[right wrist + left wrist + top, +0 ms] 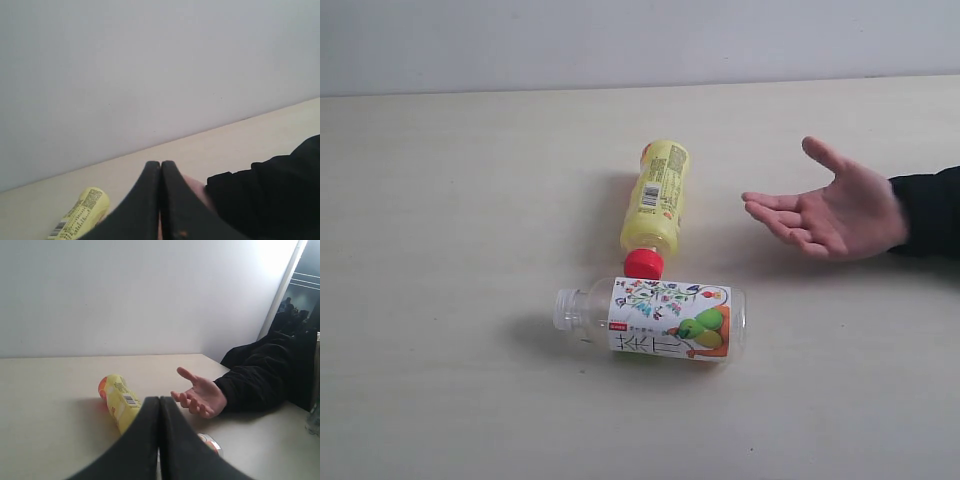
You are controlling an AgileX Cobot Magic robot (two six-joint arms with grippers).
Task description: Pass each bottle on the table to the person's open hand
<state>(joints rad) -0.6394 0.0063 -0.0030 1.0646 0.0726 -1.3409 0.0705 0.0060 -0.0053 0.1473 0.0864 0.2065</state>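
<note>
The pale wood-grain table (pixel 440 200) ran back to a plain white wall (pixel 620 40). The person's hand (pixel 830 210) was fully open above it, palm up, fingers loosely spread, holding nothing. The yellow bottle (pixel 657 195) lay near the person's fingertips, its red cap just beside the pear-label bottle (pixel 665 320), both on their sides.

The left gripper (pixel 159 399) had two smooth, matte black fingers, broad at the base and narrowing to rounded tips. The right gripper (pixel 160 164) was of the same black, tapered make, with a small brownish speck low on one finger. The person wore a thick black sleeve (pixel 928 210), creased and ending at the wrist.
</note>
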